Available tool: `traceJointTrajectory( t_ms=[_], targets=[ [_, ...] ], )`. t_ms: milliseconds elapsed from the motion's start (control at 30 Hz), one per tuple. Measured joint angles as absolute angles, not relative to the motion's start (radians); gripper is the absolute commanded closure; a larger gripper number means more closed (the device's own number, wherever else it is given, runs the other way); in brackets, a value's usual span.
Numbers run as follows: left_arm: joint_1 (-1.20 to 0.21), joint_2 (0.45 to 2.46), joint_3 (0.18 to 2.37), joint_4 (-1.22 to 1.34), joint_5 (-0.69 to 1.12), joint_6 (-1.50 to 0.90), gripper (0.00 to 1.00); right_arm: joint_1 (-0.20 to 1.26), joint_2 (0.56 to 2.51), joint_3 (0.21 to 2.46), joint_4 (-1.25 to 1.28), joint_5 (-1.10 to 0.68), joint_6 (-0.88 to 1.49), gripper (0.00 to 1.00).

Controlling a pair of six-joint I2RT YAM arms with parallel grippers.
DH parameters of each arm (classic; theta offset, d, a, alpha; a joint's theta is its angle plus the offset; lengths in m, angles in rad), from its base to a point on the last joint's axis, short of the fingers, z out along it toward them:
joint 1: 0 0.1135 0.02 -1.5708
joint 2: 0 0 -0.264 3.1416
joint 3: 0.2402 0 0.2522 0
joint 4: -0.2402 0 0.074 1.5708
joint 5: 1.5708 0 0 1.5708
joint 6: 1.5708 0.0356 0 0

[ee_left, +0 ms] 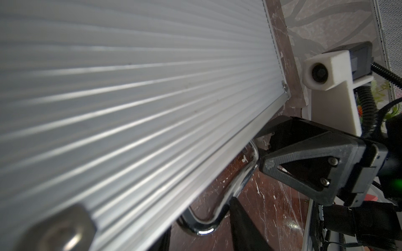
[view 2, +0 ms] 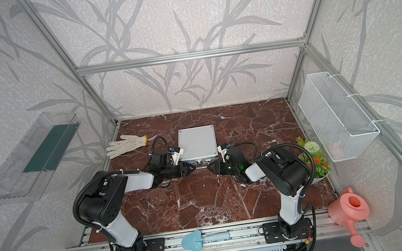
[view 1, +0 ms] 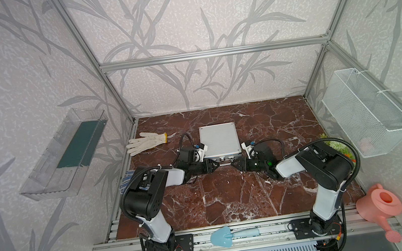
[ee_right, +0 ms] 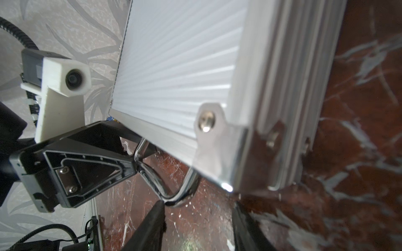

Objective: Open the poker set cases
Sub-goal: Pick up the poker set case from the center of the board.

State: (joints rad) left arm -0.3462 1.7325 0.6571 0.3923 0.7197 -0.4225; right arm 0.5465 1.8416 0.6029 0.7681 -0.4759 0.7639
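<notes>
Centrally, closed silver case [view 1: 219,139] flat on marble table [view 1: 231,201], left gripper [view 1: 216,166] and right gripper [view 1: 234,165] narrowly parted astride the ends of its chrome handle [ee_right: 187,189] (pinching or not, unclear), latches [view 1: 222,159] too small to read, wrist views blurred close-up.

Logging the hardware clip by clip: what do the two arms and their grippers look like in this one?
The left arm and right arm have black joint housings and white link covers, with black corrugated cable hoses looping alongside. The left gripper and right gripper have black triangular fingers with visible screw heads. A white bracket carries each wrist camera. A green light glows on the right wrist.
</notes>
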Motion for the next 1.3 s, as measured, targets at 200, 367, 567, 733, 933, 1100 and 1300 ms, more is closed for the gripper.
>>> traceJointTrajectory(
  t_ms=[200,367,567,733,933,1100,1300],
  targets=[
    [-0.347,1.734,0.657,0.394,0.716,-0.428,0.57,0.546,1.853,0.602,0.814,-0.481,0.802,0.47],
    [-0.348,1.735,0.657,0.395,0.715,-0.43,0.57,0.546,1.877,0.605,0.854,-0.483,0.833,0.49],
    [-0.348,1.735,0.657,0.395,0.712,-0.43,0.57,0.546,1.933,0.627,0.915,-0.488,0.876,0.53],
    [-0.35,1.735,0.657,0.395,0.709,-0.43,0.57,0.547,1.966,0.633,0.97,-0.488,0.926,0.6],
    [-0.352,1.735,0.657,0.397,0.706,-0.443,0.56,0.551,1.995,0.633,1.017,-0.479,0.983,0.71],
    [-0.353,1.739,0.648,0.43,0.708,-0.49,0.54,0.551,2.012,0.633,1.055,-0.469,1.032,0.81],
    [-0.353,1.77,0.599,0.589,0.71,-0.602,0.53,0.551,2.03,0.631,1.1,-0.47,1.097,0.87]
  ],
)
